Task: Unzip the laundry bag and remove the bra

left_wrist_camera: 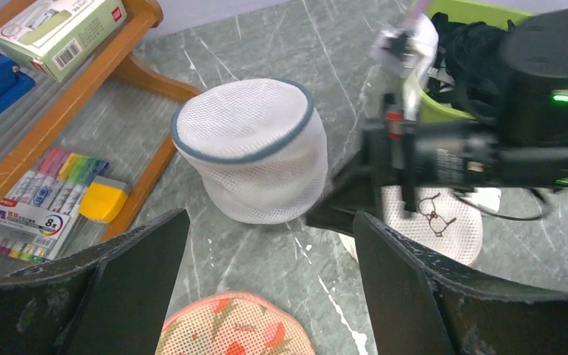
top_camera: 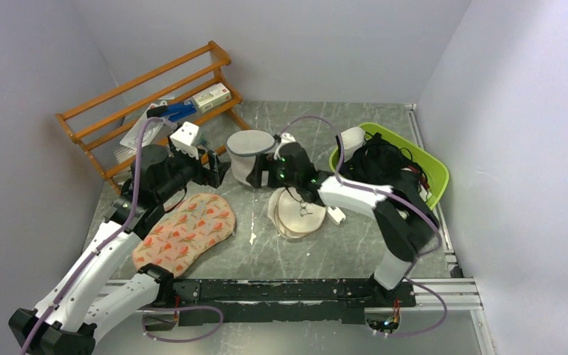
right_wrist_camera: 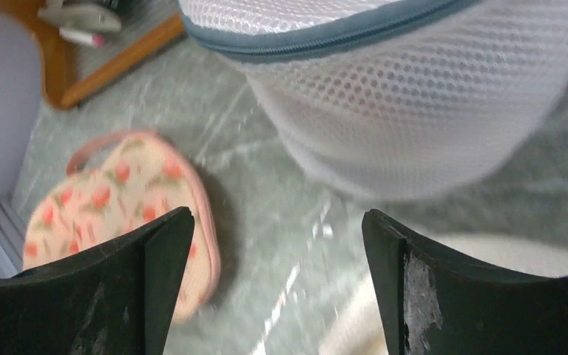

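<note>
Clearly, the flat peanut-shaped laundry bag (top_camera: 185, 233) lies near a mesh drum (top_camera: 248, 148).

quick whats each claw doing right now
Left claw: open, holding nothing.
Right claw: open, holding nothing.

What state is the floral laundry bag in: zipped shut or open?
Apparently shut: the laundry bag lies flat, floral side up, no lining or contents showing. Its zip is too small to check.
</note>
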Robot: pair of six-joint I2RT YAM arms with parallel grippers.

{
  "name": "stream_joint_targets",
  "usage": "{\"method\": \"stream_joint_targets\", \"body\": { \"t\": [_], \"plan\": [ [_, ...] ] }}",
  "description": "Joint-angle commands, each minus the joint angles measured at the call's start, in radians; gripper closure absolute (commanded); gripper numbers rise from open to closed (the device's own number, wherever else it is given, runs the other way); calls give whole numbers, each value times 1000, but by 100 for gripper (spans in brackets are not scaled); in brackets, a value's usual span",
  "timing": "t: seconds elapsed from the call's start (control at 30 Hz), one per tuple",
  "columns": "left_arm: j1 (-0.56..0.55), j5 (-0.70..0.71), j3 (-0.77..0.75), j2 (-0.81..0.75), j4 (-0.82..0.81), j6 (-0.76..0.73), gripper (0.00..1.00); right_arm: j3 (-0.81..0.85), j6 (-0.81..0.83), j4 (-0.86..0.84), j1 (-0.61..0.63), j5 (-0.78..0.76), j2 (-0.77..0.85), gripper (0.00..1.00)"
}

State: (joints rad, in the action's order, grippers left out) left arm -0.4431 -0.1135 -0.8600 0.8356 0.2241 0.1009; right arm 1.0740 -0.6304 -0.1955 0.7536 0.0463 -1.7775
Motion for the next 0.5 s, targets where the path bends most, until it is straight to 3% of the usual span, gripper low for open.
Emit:
{"method": "stream_joint_targets", "body": {
  "t": [0.0, 0.27, 0.47],
  "plan": [
    [-3, -1, -12, 21, -28, -14, 7, -192, 113, 92, 10, 45, 234, 14],
    [-3, -7, -31, 36, -9, -10, 6, -539, 89, 297, 127, 13, 663, 7],
    [-3, 17, -18, 15, -17, -12, 7, -620, -63, 200, 137, -74, 624, 7]
  ]
}}
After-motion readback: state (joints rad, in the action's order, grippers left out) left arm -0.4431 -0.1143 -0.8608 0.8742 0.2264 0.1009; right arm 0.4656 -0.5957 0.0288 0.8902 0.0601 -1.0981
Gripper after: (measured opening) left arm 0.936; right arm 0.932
